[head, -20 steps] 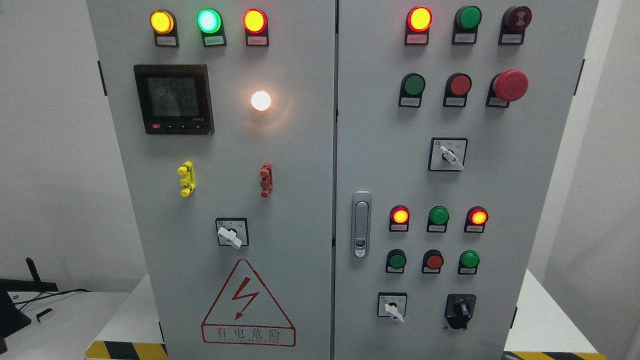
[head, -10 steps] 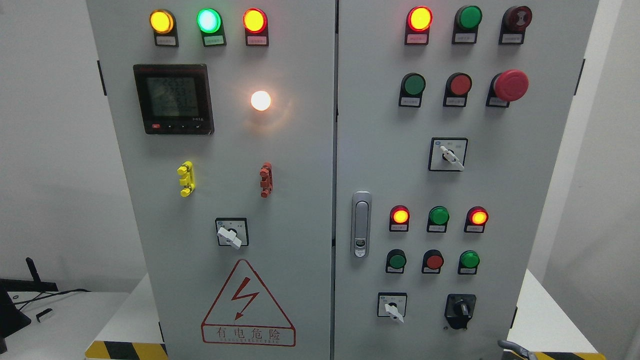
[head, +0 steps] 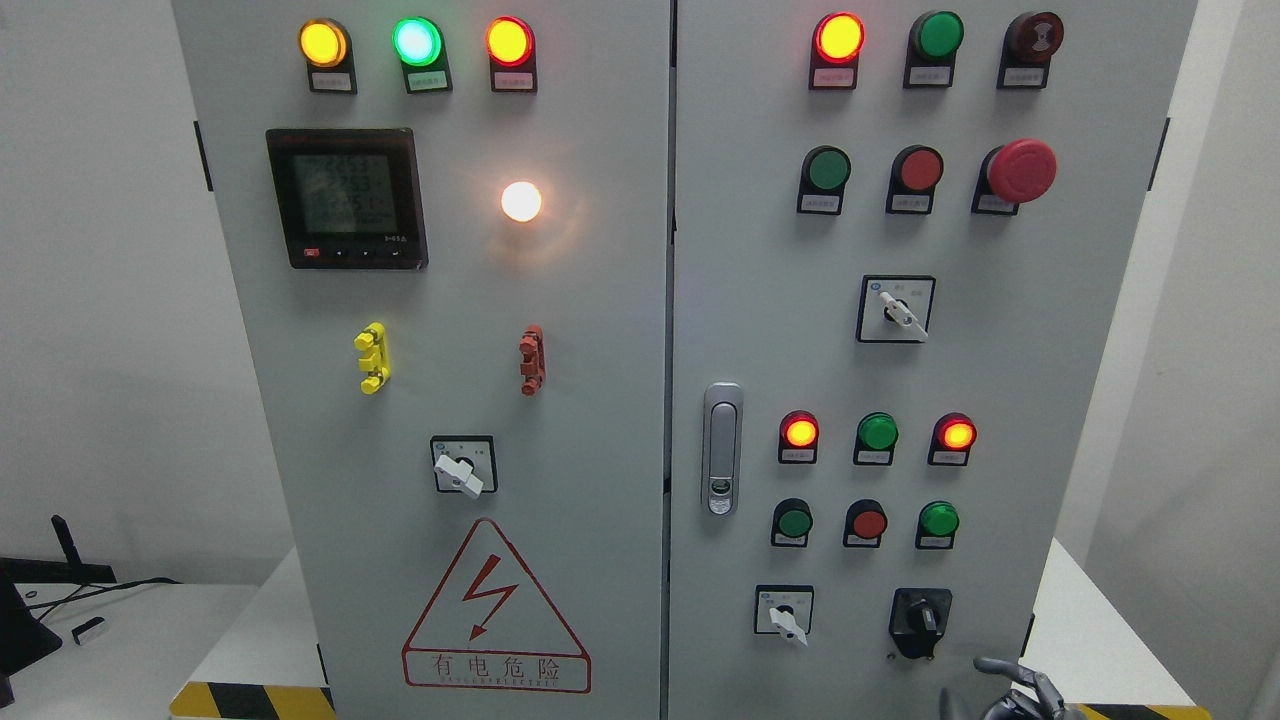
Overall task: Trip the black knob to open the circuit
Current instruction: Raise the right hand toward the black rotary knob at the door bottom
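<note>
- The black knob (head: 920,620) sits low on the right door of the cabinet (head: 600,300), toward 5 o'clock of the frame; it is a dark, matte rotary switch on a squarish black base, its grip standing roughly upright.
- At its 9 o'clock is a small selector switch (head: 785,612) with a white lever on a white, black-framed plate.
- At 12 o'clock, a row of three round push buttons (head: 868,522), green, red, green, with glossy domed caps.
- Above those, three round indicator lamps (head: 877,432); the outer two glow red-orange.
- At 10 o'clock, a slim metallic door latch (head: 722,448) with rounded ends.
- The right hand (head: 1015,690) shows at 5 o'clock of the knob, at the bottom edge: grey, jointed metal fingers (head: 995,665), spread and slightly curled, holding nothing, near the knob but apart from it.
- The cabinet is smooth, pale grey painted sheet metal.
</note>
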`<action>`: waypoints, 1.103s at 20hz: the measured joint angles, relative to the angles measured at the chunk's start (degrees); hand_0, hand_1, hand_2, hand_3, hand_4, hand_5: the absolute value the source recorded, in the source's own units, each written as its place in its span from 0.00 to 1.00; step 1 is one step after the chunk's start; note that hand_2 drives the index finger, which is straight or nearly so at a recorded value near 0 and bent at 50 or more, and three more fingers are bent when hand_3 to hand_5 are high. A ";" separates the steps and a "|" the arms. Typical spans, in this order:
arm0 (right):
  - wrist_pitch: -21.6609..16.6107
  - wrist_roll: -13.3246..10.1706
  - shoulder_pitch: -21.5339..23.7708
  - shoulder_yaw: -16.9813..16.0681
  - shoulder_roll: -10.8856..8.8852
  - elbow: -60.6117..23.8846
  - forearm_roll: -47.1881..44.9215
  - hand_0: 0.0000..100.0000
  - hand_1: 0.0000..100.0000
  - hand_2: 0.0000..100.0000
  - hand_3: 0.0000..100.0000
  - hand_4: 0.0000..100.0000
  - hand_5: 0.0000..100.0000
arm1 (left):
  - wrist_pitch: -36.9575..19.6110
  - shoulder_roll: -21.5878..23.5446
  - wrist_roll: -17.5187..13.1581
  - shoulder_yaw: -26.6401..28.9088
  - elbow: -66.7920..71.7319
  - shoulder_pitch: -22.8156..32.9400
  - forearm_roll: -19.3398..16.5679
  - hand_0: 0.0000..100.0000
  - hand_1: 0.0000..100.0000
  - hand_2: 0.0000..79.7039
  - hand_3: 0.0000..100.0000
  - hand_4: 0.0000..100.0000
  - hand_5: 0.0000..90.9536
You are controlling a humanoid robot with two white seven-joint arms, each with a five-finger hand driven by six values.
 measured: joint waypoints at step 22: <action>1.87 0.26 -3.55 1.61 -0.30 2.12 0.03 0.32 0.72 0.41 0.87 1.00 1.00 | 0.00 0.00 0.00 0.00 0.00 0.00 0.00 0.12 0.39 0.00 0.00 0.00 0.00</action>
